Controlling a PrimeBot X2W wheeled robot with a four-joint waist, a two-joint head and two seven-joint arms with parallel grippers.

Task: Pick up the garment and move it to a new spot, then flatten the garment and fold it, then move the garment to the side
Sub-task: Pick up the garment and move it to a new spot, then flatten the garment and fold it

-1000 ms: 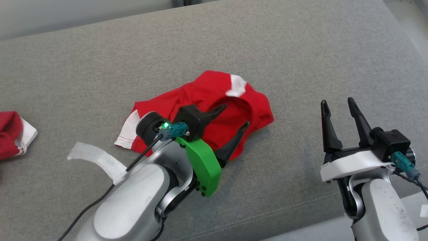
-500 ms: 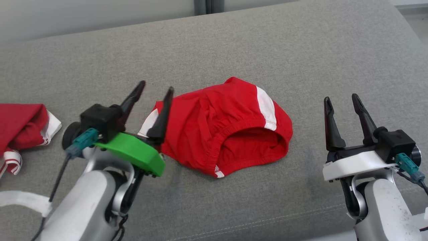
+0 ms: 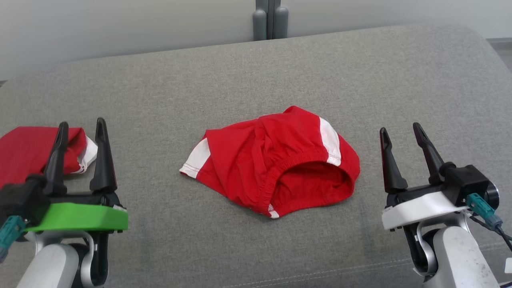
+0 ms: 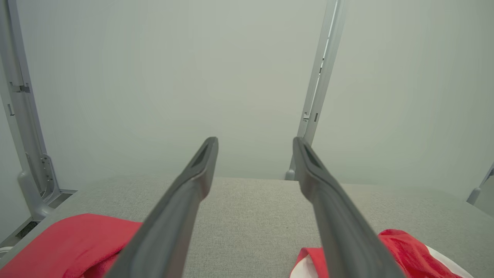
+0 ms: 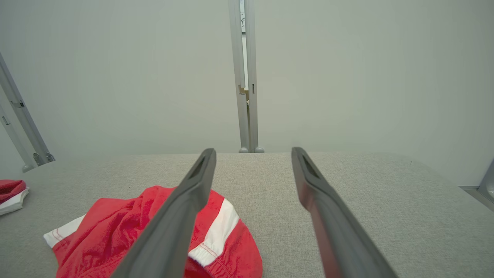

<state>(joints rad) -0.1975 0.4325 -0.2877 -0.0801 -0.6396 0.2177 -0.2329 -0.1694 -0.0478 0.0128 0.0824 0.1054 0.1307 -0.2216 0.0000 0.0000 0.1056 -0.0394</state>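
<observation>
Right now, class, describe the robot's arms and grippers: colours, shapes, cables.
Each gripper has two long, tapered dark fingers. The left gripper sits on a green mount, the right gripper on a white mount. Silver-grey forearms carry a black block and teal cable connector.

The second red garment (image 3: 24, 154) runs off the left edge, partly hidden behind the left end effector (image 3: 81, 125).
</observation>
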